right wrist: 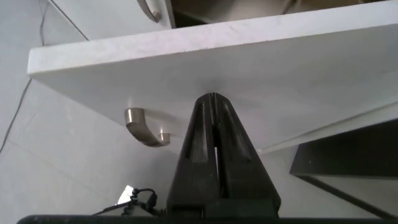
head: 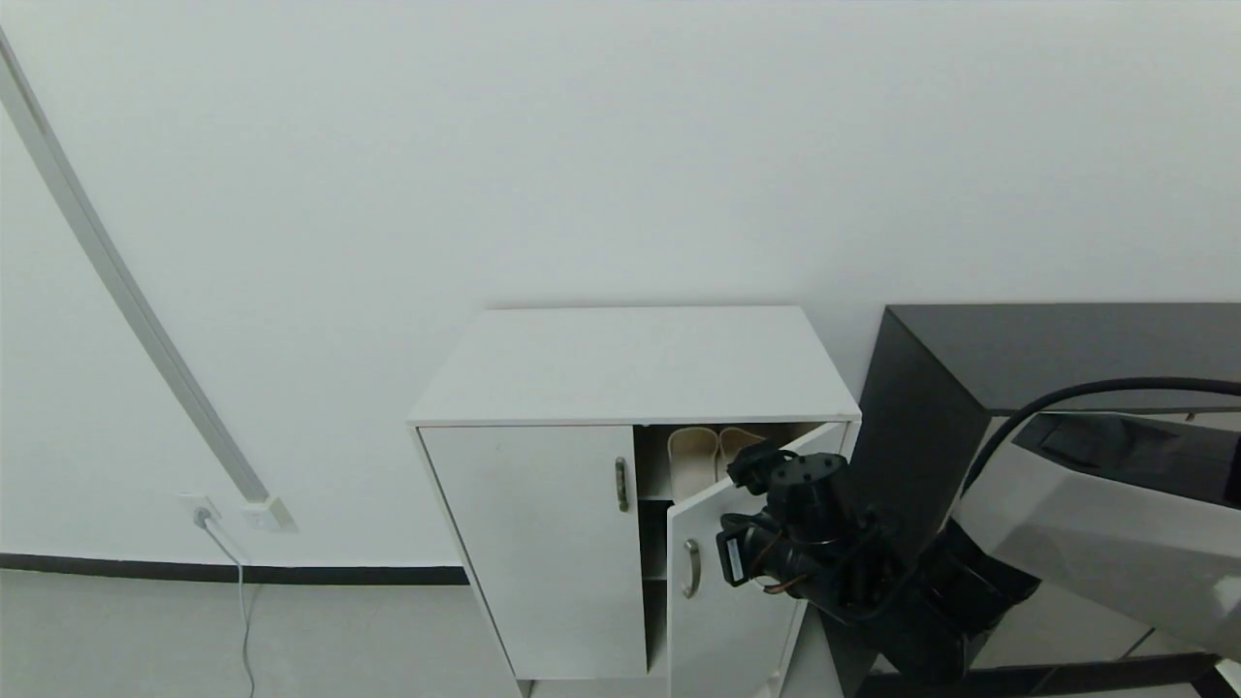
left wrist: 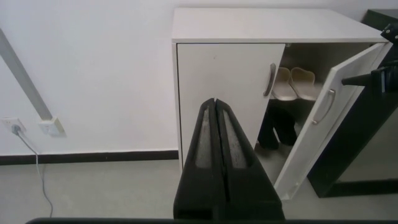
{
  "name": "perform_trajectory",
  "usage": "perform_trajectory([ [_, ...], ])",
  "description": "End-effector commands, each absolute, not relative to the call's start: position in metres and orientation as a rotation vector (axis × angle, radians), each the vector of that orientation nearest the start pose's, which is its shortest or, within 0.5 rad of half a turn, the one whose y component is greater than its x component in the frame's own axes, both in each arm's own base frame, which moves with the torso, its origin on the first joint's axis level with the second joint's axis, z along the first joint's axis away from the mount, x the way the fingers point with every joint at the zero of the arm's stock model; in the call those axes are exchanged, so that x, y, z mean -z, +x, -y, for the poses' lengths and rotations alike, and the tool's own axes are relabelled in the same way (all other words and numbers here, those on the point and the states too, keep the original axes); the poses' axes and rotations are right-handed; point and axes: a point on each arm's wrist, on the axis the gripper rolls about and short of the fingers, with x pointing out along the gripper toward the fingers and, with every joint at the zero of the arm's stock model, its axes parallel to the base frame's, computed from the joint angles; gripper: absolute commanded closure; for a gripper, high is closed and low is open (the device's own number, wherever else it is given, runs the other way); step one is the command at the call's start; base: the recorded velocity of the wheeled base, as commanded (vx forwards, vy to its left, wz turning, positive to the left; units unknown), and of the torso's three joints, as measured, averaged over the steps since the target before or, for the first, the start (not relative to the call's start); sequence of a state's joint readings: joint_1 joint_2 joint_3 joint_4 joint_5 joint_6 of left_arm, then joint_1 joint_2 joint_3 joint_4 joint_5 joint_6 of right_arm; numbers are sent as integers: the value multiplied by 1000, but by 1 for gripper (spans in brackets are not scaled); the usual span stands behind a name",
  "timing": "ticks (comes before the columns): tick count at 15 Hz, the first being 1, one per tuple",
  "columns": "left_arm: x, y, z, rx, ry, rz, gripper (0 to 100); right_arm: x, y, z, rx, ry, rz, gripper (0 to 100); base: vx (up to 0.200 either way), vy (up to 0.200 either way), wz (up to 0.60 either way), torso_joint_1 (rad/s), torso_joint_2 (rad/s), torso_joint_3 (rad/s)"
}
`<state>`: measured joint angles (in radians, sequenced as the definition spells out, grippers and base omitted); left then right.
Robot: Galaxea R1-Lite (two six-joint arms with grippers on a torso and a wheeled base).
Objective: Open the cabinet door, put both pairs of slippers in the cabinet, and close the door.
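White wall point(head: 582, 145), grey cable duct point(head: 126, 281) slanting down to wall sockets point(head: 260, 516), plugged white cord point(head: 242, 611) hanging to the floor point(head: 116, 640), black skirting strip point(head: 320, 574), black unit point(head: 970, 359) at the right.

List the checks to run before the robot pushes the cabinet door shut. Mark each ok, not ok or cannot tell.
1. Beige slippers on the upper shelf, inside: ok.
2. Dark pair on the lower shelf, inside: ok.
3. Dark pair's toes behind the front edge: cannot tell.
4. Right pincer shut, tip against the right door's outer face: ok.
5. Left pincer shut, clear of the cabinet: ok.
6. Right door closed: not ok, ajar.
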<state>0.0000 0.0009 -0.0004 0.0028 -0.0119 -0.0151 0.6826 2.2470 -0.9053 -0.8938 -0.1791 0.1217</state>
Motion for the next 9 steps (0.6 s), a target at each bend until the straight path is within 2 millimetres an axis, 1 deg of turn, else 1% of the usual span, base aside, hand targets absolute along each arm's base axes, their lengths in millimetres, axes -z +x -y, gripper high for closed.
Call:
perform_trajectory([
  [1,-76,-23,0,12,-15,-2,100,-31,317,-245,-455,-68,-437,100,0,0,0,0,0,0],
  [2,-76,-23,0,11,-15,-3,100,-31,319,-245,-452,-65,-433,100,0,0,0,0,0,0],
  [5,-76,-23,0,12,-15,-3,100,-26,336,-247,-432,-53,-415,100,0,0,0,0,0,0],
  [9,-76,-23,0,12,-15,-3,100,-23,346,-249,-424,-47,-401,100,0,0,0,0,0,0],
])
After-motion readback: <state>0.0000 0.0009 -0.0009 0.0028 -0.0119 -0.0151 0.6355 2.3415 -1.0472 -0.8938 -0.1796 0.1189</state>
